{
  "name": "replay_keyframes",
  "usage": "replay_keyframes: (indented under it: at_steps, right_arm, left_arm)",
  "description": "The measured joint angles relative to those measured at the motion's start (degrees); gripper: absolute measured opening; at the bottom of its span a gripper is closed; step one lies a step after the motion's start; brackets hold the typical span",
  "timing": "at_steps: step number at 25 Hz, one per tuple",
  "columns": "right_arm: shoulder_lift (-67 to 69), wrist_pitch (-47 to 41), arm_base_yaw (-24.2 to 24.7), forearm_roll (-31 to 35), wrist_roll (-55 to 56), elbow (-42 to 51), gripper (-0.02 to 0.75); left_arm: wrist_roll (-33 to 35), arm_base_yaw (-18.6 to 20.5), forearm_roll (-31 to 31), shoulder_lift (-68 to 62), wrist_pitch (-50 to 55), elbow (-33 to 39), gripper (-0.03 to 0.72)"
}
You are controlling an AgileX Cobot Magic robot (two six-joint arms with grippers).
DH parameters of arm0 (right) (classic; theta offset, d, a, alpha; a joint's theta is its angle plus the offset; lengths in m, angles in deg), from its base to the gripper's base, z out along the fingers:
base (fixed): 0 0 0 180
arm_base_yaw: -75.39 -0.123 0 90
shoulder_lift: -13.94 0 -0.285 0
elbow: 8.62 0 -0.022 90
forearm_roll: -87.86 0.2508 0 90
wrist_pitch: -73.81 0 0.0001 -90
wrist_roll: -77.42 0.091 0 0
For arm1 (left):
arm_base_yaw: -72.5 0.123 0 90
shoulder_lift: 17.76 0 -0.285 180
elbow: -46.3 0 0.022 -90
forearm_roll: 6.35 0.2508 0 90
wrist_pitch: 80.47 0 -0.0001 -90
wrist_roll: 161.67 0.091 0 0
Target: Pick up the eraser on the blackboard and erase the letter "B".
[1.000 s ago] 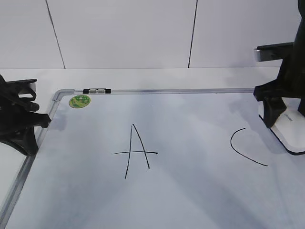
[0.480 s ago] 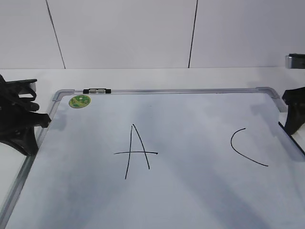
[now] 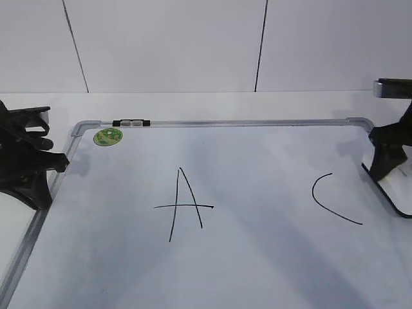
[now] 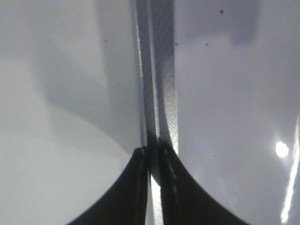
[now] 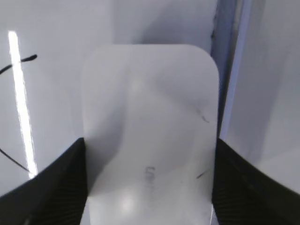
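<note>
White and glossy, the large dry-erase whiteboard (image 3: 257, 257) with its silver-grey metal frame fills most of the exterior view, lying flat on a pale table (image 3: 193, 103). On its surface are a thin black hand-drawn "A" (image 3: 183, 205) near the middle and an open curved black "C" (image 3: 331, 198) towards the right; between them the board is bare, and no letter "B" can be seen in any view. At the far-left corner a round green magnet (image 3: 107, 136) sits just inside the frame, and a thin black-and-white marker (image 3: 131, 122) lies along the top rail beside it. The white rounded-rectangular plastic eraser (image 5: 150, 140) is at the board's right edge, beyond the "C"; in the right wrist view it lies between the two black fingers of the right gripper (image 5: 149, 187), which press against both of its long sides, so the pincer is clamped on it. In the exterior view that gripper (image 3: 386, 161) stands over the right frame rail, with the eraser's white body and dark underside (image 3: 394, 193) showing below it. The left gripper (image 4: 153, 164) is over the board's left frame rail, its two black fingertips drawn nearly together with only a thin slit between them and nothing held; in the exterior view it (image 3: 38, 164) rests by the left edge.
</note>
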Motion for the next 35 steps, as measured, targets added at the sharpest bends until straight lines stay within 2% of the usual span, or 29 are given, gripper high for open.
replay_keyframes:
  at_steps: [4, 31, 35]
  right_arm:
    - [0.1, 3.1, 0.0, 0.0, 0.0, 0.0, 0.551]
    - [2.7, 5.0, 0.0, -1.3, 0.0, 0.1, 0.552]
    - [2.9, 5.0, 0.0, -0.2, 0.0, 0.1, 0.601]
  left_arm:
    - [0.0, 0.0, 0.0, 0.0, 0.0, 0.0, 0.033]
    - [0.0, 0.0, 0.0, 0.0, 0.0, 0.0, 0.033]
    - [0.0, 0.0, 0.0, 0.0, 0.0, 0.0, 0.033]
